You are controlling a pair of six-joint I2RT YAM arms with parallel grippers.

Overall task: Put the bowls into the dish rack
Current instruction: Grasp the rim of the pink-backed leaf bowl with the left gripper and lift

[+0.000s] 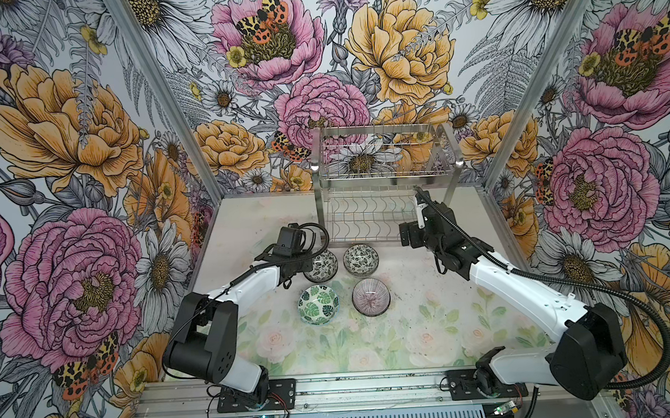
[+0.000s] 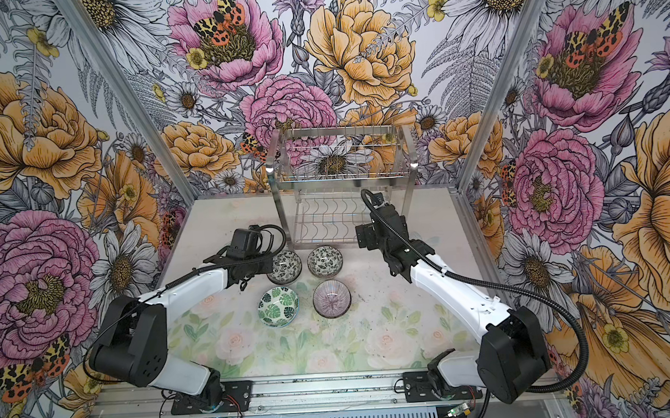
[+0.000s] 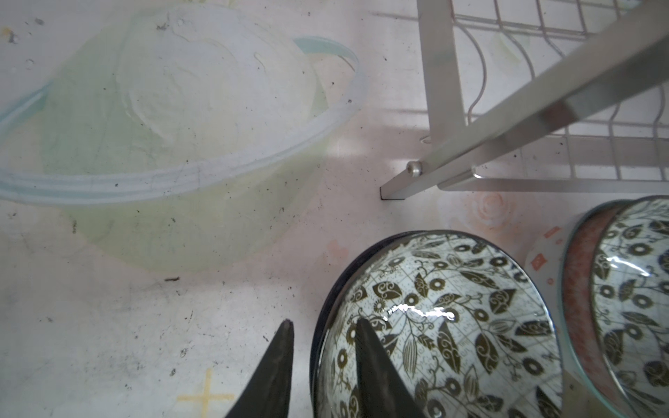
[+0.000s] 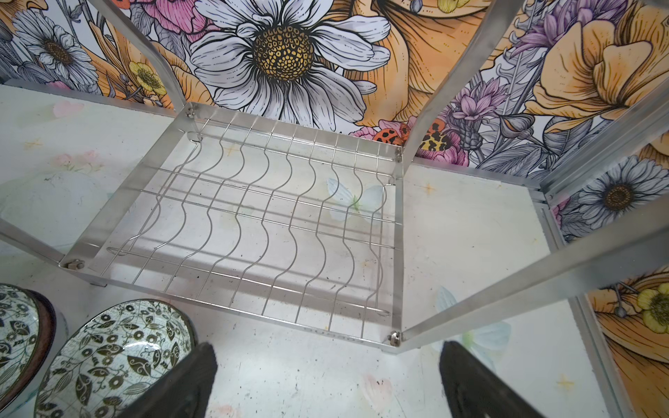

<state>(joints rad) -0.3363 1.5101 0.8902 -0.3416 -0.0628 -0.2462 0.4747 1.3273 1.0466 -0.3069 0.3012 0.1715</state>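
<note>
Table (image 1: 408, 331) carries the dish rack (image 1: 386, 174) and bowls (image 1: 318, 304).

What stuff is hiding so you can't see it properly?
- Left hand: in the left wrist view its fingers straddle the rim of the floral bowl, but whether they pinch it is unclear. In both top views its own arm hides it.
- Second floral bowl: cut off by the left wrist view's edge.
</note>
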